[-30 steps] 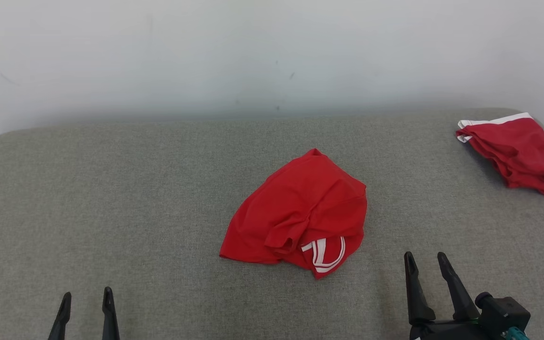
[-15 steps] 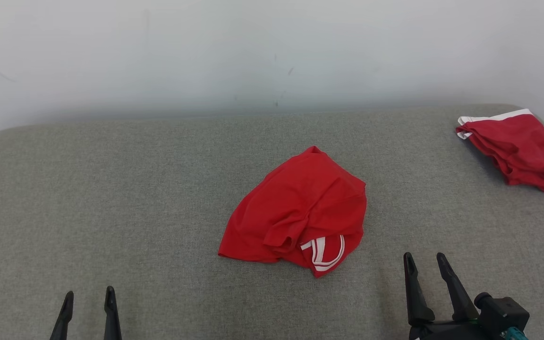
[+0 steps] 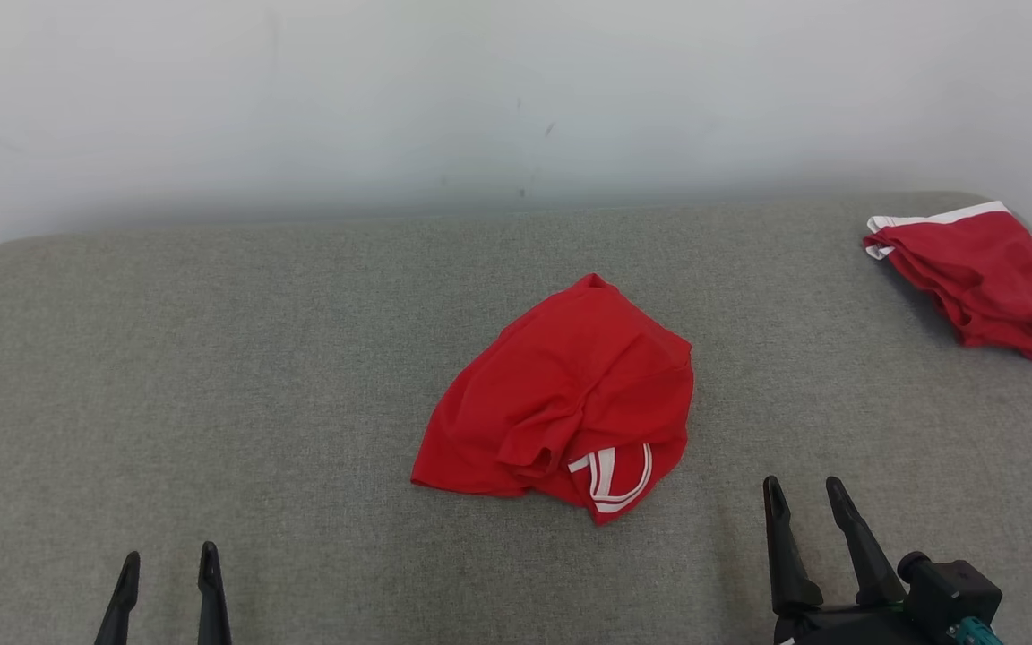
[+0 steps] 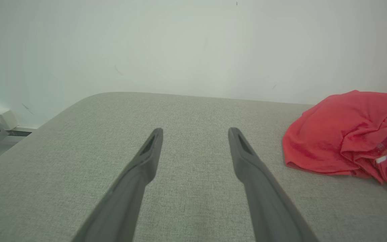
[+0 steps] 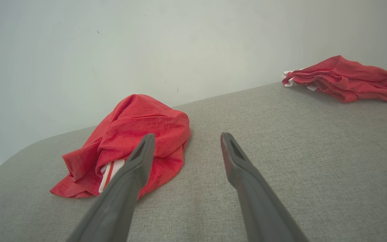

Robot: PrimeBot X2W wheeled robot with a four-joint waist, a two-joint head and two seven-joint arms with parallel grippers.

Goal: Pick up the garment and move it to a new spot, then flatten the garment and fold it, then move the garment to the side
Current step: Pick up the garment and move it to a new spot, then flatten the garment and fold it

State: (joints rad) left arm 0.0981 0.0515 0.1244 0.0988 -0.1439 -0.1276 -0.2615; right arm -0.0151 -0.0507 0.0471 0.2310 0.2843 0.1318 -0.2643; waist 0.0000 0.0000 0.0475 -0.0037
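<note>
Picking up looks like the step in hand, then?

— I'd judge so, and barely begun. The garment [image 3: 561, 403] lies in a crumpled heap about the middle of the grey padded surface [image 3: 211, 358], with nothing touching it.

— And the grippers?

— Both are at the near edge. The left gripper [image 3: 168, 552] sits near left, fingers spread with nothing between them, well apart from the cloth. The right gripper [image 3: 803, 482] sits near right, fingers likewise apart and empty, close to the heap's near right side but clear of it.

— What does the next move call for?

— Probably the right one reaching forward and left onto a raised fold, low enough to pinch cloth but not the padding.

— How does the cloth look?

— Bright red, humped and bunched, with white-striped trim poking out on its near side. Thin and limp, I'd guess, so it should sag once lifted. It could be mistaken for the other red garment [image 3: 982, 269] lying at the far right corner.
</note>
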